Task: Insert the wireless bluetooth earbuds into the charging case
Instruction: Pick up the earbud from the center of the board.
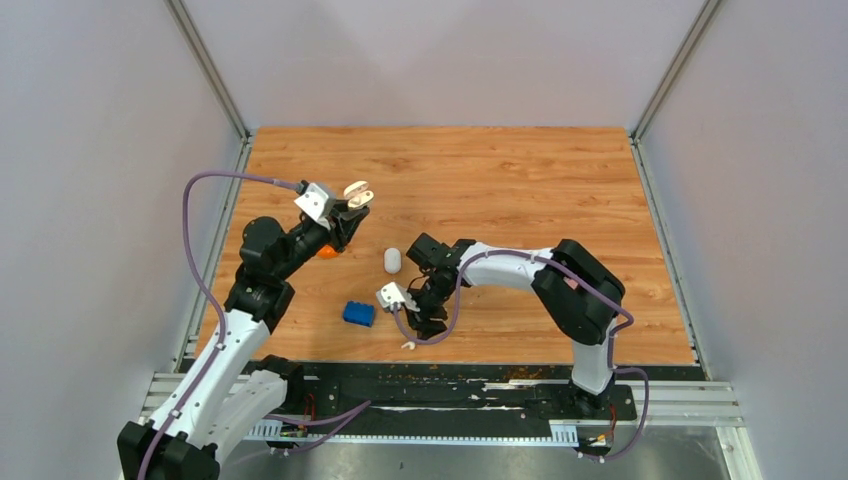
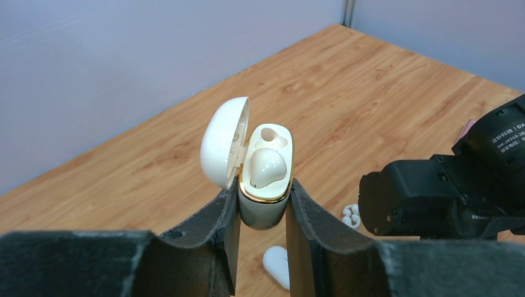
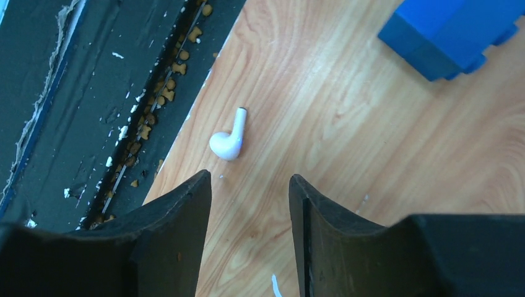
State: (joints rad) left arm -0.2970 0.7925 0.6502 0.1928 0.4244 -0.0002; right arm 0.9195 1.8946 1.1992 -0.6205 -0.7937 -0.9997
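Fingers of our left gripper (image 2: pixel 263 193) pinch the charging case (image 2: pixel 263 216) by its lower body and hold it up off the bench (image 2: pixel 371 93), with the lid swung open to the left. We see one earbud (image 2: pixel 267 167) seated in the socket nearer the gripper; the socket beyond it stands open. Our right gripper (image 3: pixel 249 179) hangs low over the bench, jaws spread with only wood showing between them. Just ahead of its tips a stemmed earbud (image 3: pixel 229 139) lies flat on the wood, close to the bench's near edge and touching neither finger. A blue brick (image 3: pixel 452 31) sits farther out. From above, a white oval piece (image 1: pixel 392 260) lies between the two arms, and an orange thing (image 1: pixel 326 252) shows beneath the left arm.
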